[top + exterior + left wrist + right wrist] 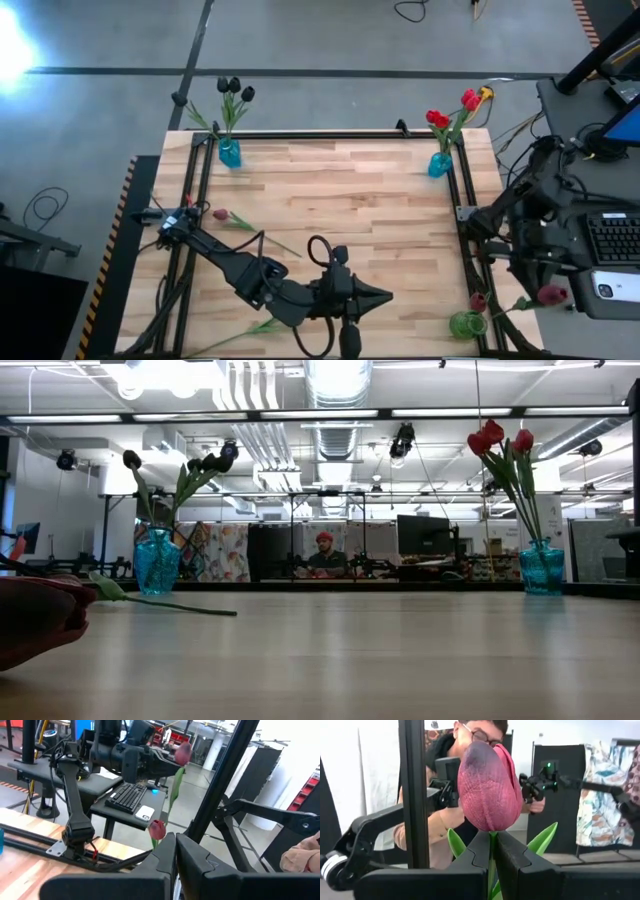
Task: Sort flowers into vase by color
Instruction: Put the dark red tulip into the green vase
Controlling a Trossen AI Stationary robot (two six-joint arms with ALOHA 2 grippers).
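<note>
My right gripper (492,842) is shut on a maroon tulip (487,785), out past the table's right edge (551,294). The left wrist view shows the same tulip (182,752) in the air. Below it, at the near right corner, a green vase (465,323) holds a red tulip (478,300). A teal vase (229,152) with black tulips stands at the far left. Another teal vase (440,163) with red tulips stands at the far right. One tulip (222,214) lies flat on the table's left side. My left gripper (386,295) is shut, over the near middle, touching nothing. My right gripper pinches the maroon tulip's stem (493,837) between its two fingers, right under the head. The head stands just beyond the fingertips, with green leaves (542,837) on both sides. The tulip is lifted clear of the table. Its stem (505,308) slants down toward the green vase.
A black frame rail (465,230) runs along the table's sides. A green stem (240,332) lies by the near edge under the left arm. A desk with a keyboard (612,238) stands right of the table. A person (470,740) stands beyond the table.
</note>
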